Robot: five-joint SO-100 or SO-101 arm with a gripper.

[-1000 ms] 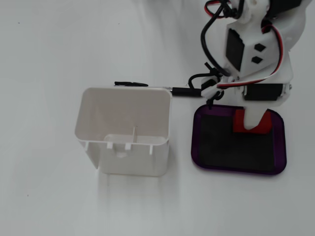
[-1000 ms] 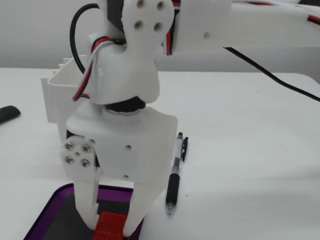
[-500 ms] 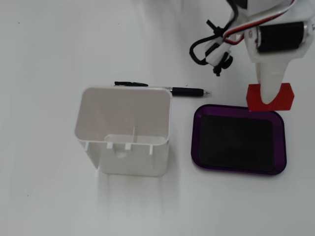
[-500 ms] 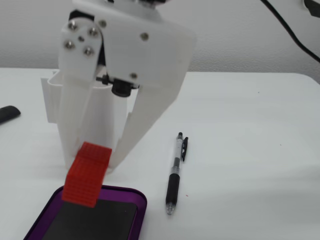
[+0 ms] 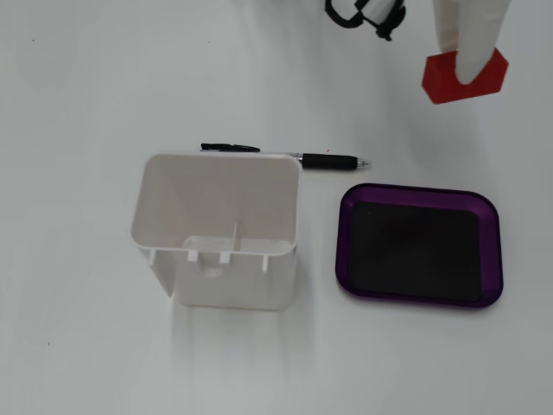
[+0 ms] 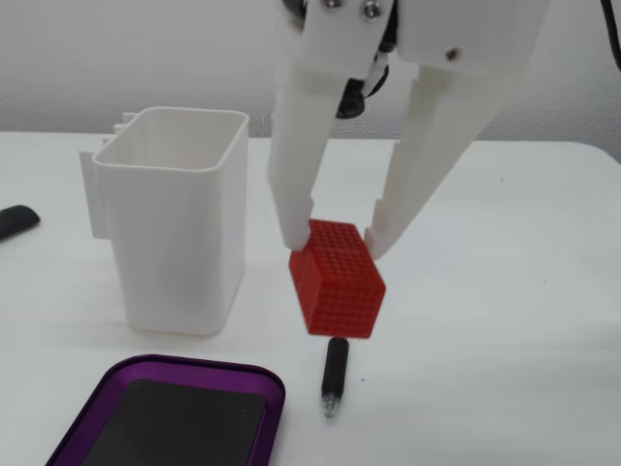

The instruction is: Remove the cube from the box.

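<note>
Claw (image 6: 333,238) is clamped on the cube (image 6: 337,280) — one white finger (image 6: 296,184) presses the block's upper left edge, the other the upper right, as seen in a fixed view. The red, dotted block sits tilted between the fingertips, most of it hanging below them. Whether its underside touches the table (image 6: 505,320) cannot be told.

In a fixed view from above, the claw (image 5: 471,65) enters at the top right corner; the cube (image 5: 445,82) shows on both sides of a white finger (image 5: 471,39) that covers its middle.

The box (image 5: 421,245) lies well apart from the claw, lower in that view and slightly left, with its black floor bare. So the cube is outside the box, held over plain table.

A white container (image 5: 220,233) stands further left of the claw, beside the box, open end up. A pen (image 5: 333,161) lies between the claw and the box's upper rim, running along the container's top edge — in a fixed view from the front its tip (image 6: 333,379) rests just below the held cube.
</note>
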